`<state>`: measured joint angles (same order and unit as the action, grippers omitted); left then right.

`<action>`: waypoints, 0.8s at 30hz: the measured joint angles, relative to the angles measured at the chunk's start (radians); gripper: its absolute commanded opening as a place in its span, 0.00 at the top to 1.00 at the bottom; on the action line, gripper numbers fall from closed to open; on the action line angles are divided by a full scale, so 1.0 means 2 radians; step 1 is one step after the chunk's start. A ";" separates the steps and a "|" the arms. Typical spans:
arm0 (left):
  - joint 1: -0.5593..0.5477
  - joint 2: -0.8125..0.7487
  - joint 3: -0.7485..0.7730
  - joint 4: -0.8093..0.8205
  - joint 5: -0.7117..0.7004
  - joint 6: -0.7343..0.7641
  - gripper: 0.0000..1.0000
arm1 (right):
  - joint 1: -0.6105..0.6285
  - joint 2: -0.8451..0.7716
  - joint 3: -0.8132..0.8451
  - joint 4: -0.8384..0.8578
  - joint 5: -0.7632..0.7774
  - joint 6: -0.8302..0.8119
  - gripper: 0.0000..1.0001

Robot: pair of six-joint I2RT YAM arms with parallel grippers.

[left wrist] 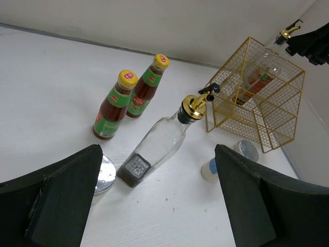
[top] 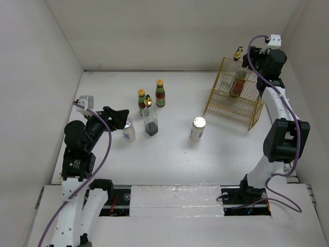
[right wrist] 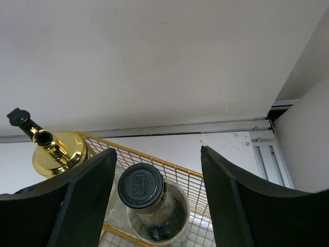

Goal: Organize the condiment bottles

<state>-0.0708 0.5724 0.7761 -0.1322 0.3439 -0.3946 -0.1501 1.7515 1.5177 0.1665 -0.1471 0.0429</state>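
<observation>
The left tool [top: 117, 117] hangs high over the worktop [top: 169, 164], its jaws wide apart and holding nothing, with a white shaker [top: 128, 130] just beside one finger. Beyond stands a clear gold-spouted bottle [left wrist: 157, 146], then two red-sauce bottles [left wrist: 114, 108] close together. A second shaker [top: 198, 128] stands apart to the right. Farthest, the yellow wire rack [top: 241, 105] holds a black-capped bottle [right wrist: 141, 188] and a gold-pourer bottle [right wrist: 54, 152]. The right tool [right wrist: 158, 154] hovers spread open above the black cap.
</observation>
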 measured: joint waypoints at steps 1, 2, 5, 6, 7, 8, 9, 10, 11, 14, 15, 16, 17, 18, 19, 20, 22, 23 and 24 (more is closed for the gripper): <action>0.000 0.000 0.000 0.000 0.000 0.000 0.13 | 0.000 -0.002 0.000 -0.001 0.000 0.002 0.27; 0.000 0.000 0.000 0.000 0.000 0.000 0.13 | -0.001 -0.003 0.001 -0.002 0.000 0.005 0.27; 0.000 -0.002 0.000 0.000 0.000 0.000 0.13 | -0.003 -0.021 0.001 -0.006 0.000 0.012 0.28; 0.000 -0.003 0.000 0.000 0.000 0.000 0.13 | -0.003 -0.032 0.001 -0.010 0.001 0.014 0.29; 0.000 -0.003 0.000 0.000 0.000 0.000 0.15 | -0.002 -0.047 0.000 -0.014 0.002 0.015 0.40; 0.000 -0.003 0.000 0.000 0.000 0.000 0.17 | -0.001 -0.066 -0.005 -0.009 0.003 0.017 0.52; 0.000 -0.002 0.000 0.000 0.000 0.000 0.22 | 0.001 -0.090 -0.014 -0.008 0.004 0.018 0.69; 0.000 -0.002 0.000 0.000 0.001 0.000 0.29 | 0.006 -0.118 -0.031 0.002 0.004 0.020 0.84; 0.000 -0.002 0.000 0.000 0.000 0.000 0.51 | 0.015 -0.147 -0.049 0.014 0.004 0.019 1.00; 0.000 -0.002 0.000 0.000 0.000 -0.002 0.79 | 0.073 -0.232 -0.122 0.067 -0.010 0.020 1.00; 0.000 -0.002 0.000 0.000 0.001 -0.001 0.86 | 0.101 -0.250 -0.143 0.084 -0.024 0.020 1.00; 0.000 -0.002 0.000 0.000 0.001 0.000 0.93 | 0.132 -0.261 -0.163 0.103 -0.038 0.018 1.00; 0.000 -0.002 0.000 0.000 0.001 -0.001 0.93 | 0.159 -0.267 -0.180 0.116 -0.050 0.016 0.94; 0.000 -0.002 0.000 0.000 0.001 0.001 0.93 | 0.192 -0.268 -0.199 0.127 -0.063 0.013 0.71; 0.000 -0.002 0.000 0.000 0.000 0.002 0.91 | 0.225 -0.266 -0.216 0.133 -0.070 0.007 0.57; 0.000 -0.002 0.000 0.000 0.000 0.002 0.77 | 0.254 -0.259 -0.232 0.134 -0.076 -0.002 0.43; 0.000 -0.002 0.000 0.000 0.000 0.005 0.66 | 0.311 -0.243 -0.257 0.125 -0.084 -0.023 0.22; 0.000 -0.002 0.000 0.000 0.000 0.003 0.62 | 0.335 -0.237 -0.264 0.115 -0.088 -0.035 0.17; 0.000 -0.002 0.000 0.000 -0.001 0.003 0.54 | 0.357 -0.232 -0.271 0.107 -0.090 -0.047 0.12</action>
<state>-0.0700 0.5686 0.7761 -0.1326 0.3412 -0.3885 0.5632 1.2881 0.9760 0.3801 -0.3271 -0.0513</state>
